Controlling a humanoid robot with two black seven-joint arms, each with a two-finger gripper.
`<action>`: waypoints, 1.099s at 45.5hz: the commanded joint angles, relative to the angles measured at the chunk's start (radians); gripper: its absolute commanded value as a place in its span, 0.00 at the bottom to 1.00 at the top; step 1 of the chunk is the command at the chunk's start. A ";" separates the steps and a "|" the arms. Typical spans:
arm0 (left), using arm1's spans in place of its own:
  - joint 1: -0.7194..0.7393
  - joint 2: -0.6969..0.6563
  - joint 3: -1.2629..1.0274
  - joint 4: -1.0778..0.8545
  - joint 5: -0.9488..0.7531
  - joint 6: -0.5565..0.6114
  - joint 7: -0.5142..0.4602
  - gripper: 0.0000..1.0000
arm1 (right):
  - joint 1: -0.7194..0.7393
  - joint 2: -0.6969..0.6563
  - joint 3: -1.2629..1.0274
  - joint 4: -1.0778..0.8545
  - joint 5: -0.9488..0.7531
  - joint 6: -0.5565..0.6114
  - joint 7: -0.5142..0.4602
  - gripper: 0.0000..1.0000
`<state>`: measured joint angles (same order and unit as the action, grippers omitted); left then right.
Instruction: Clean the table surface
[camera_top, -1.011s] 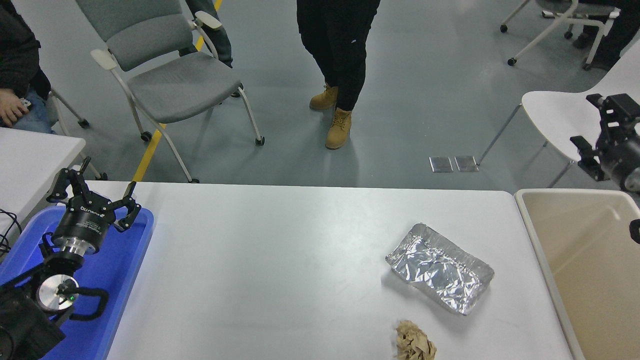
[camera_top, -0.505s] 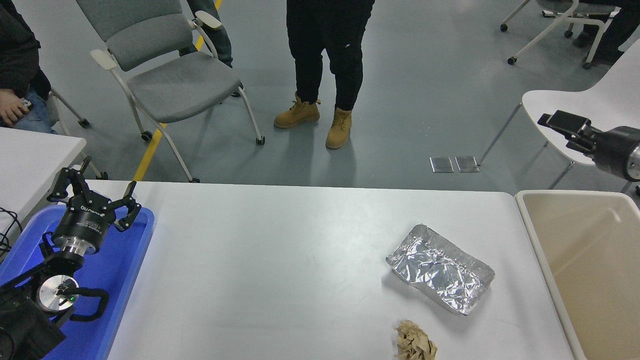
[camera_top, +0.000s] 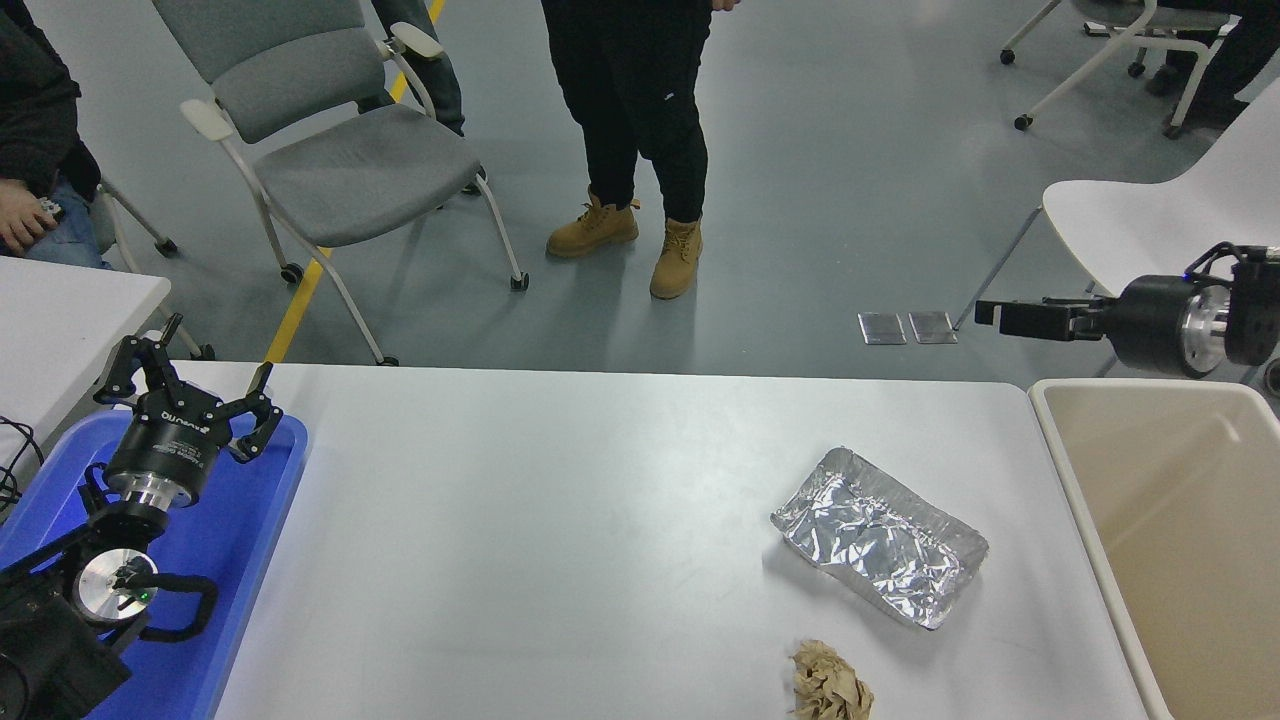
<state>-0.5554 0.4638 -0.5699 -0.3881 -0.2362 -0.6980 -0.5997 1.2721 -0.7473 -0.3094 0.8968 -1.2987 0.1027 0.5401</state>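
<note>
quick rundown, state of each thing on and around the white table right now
table surface: not yet cleared, two pieces of litter on it
foil tray: crumpled, empty, lying flat
brown paper wad: crumpled, near the front edge
beige bin: open, nothing visible inside
blue tray: nothing visible in it
left claw: open, parked over the blue tray
right claw: empty, beyond the far edge
grey chair: unoccupied

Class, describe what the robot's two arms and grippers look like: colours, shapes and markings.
The left gripper is black with linked fingers, white lettering on its round body, a silver ring beneath and a black cable. The right gripper is black on a black cylinder with a silver band.
</note>
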 joint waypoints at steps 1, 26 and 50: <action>0.000 0.001 0.001 0.000 0.000 0.000 0.000 1.00 | 0.003 0.132 -0.131 -0.007 -0.088 -0.008 0.014 0.98; 0.000 0.001 -0.001 0.000 0.000 0.000 0.000 1.00 | -0.188 0.393 -0.243 -0.325 -0.067 -0.087 -0.002 0.95; 0.000 0.001 -0.001 0.000 0.000 0.000 0.000 1.00 | -0.246 0.430 -0.243 -0.417 -0.065 -0.107 0.000 0.88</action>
<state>-0.5553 0.4638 -0.5703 -0.3881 -0.2362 -0.6980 -0.5997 1.0500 -0.3391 -0.5485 0.5021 -1.3640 0.0063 0.5397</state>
